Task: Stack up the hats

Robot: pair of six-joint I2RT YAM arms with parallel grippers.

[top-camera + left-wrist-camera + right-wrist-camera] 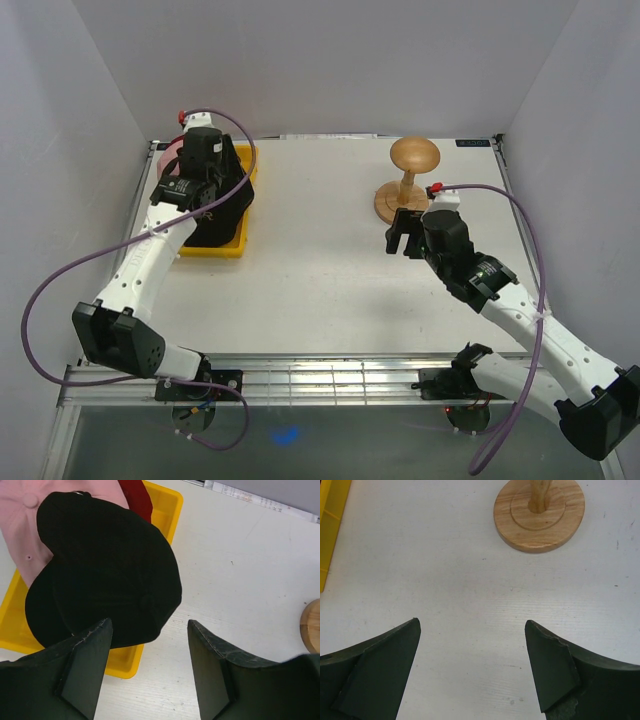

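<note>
Closest to the lens in the left wrist view, the left gripper [150, 625] shows its two dark fingers [82, 665] standing well apart with bare table [240, 570] between them. It is open and clamps nothing. The left finger's tip sits over the near edge of the black cap [105, 570], though whether it touches the fabric cannot be told. That cap lies on top of the pile in the yellow tray [165, 510] at the table's far left, and its rounded edge spills over the tray's right rim towards the table. Beneath it, to the left, the pink cap [20, 525] shows its crown and top button. A strip of the red cap [135, 495] peeks out at the far side, against the tray wall. All three caps are in the tray, the black one uppermost. From above, the left arm [150, 260] reaches from its base at the near left up over the tray, hiding most of the pile. The middle of the table is plain white. Further right, towards the far edge, the wooden stand [408, 180] is upright on its round base, with its domed top facing up. Just in front of it hangs the right gripper [402, 240], above the table and apart from the stand's base. In its own view the two fingers are spread wide with only table between them — open, nothing held.
</note>
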